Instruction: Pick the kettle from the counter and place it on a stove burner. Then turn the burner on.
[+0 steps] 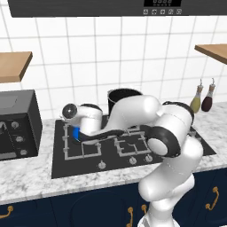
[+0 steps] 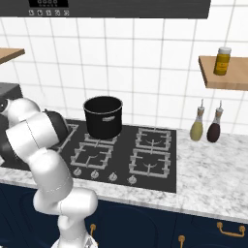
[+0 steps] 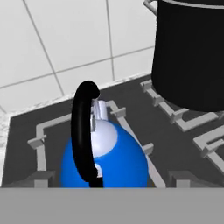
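The blue kettle (image 3: pixel 105 157) sits on the burner grate (image 3: pixel 41 131) – gripper spread wide, holding nothing – so a careless retreat could snag its black handle (image 3: pixel 82 131) and tip it.

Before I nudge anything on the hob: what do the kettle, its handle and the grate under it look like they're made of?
Rendered, so judged by look alone. The kettle: smooth glossy blue body, like enamelled or painted metal, with a pale shiny lid. Its handle: plain matte black, perhaps plastic or coated metal. The grate: dull grey square bars, seemingly cast metal, on a flat black cooktop.
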Motion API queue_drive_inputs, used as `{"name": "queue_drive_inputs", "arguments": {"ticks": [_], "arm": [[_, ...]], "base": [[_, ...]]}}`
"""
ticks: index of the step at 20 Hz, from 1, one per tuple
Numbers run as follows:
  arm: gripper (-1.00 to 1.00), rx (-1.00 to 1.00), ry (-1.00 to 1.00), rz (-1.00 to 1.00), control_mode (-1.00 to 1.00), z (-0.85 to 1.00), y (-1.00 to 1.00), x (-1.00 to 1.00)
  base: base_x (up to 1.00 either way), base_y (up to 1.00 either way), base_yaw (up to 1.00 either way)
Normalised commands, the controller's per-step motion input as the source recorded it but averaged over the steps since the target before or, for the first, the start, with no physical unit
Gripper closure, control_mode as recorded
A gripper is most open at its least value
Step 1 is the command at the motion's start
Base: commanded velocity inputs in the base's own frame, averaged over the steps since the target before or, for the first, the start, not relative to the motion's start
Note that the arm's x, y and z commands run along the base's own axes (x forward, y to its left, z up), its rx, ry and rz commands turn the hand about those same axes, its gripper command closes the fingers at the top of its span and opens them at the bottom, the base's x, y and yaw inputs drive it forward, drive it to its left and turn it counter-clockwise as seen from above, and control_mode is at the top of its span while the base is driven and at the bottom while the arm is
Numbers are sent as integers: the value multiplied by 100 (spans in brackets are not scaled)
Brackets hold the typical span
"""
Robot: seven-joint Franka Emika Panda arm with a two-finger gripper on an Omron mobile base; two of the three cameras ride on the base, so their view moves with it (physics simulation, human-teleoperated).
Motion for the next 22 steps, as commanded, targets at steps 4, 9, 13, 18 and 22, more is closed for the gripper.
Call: {"name": "queue_drive_inputs", "arguments": {"ticks": [4, 9, 13, 18, 22], "arm": [[-100, 0, 22, 0, -100, 62, 12, -54], [-100, 7, 23, 1, -100, 28, -17, -92], [-100, 16, 27, 7, -100, 0, -58, -100], [-100, 14, 32, 4, -100, -75, -86, -100], [-100, 1, 8, 0, -100, -100, -15, -29]], "base": [[0, 0, 0], [0, 0, 0], [0, 0, 0], [0, 0, 0], [0, 0, 0]]}}
